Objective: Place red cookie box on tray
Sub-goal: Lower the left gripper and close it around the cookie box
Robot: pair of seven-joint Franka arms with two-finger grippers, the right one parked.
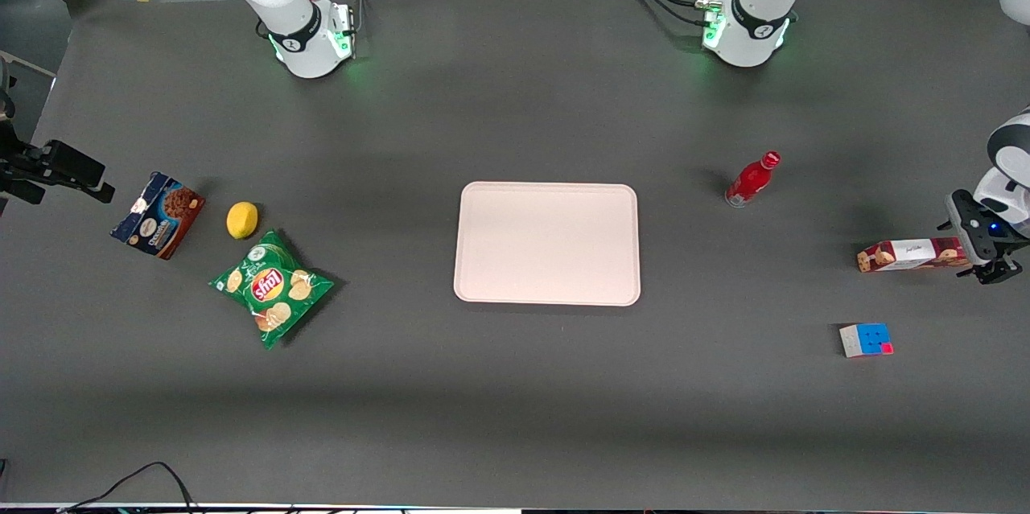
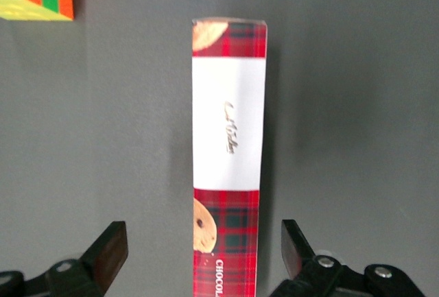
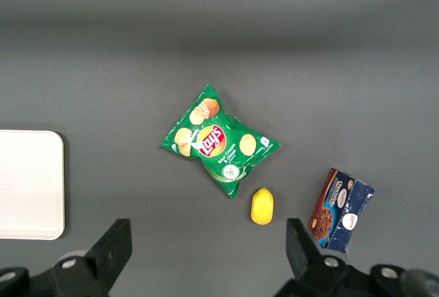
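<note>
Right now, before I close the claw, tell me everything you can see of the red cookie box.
The red cookie box is a long, narrow carton, apparently cardboard, in red tartan with a white label band bearing script, and cookie pictures toward the ends. It looks closed and undamaged, lying flat on the table toward the working arm's end, well off the tray. The claw is open, a finger on each side of one end, neither touching it.

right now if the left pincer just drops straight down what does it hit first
The red cookie box: the open pincer hangs over one end with a finger on each side, so probably that box, then the table. Height is unclear.
</note>
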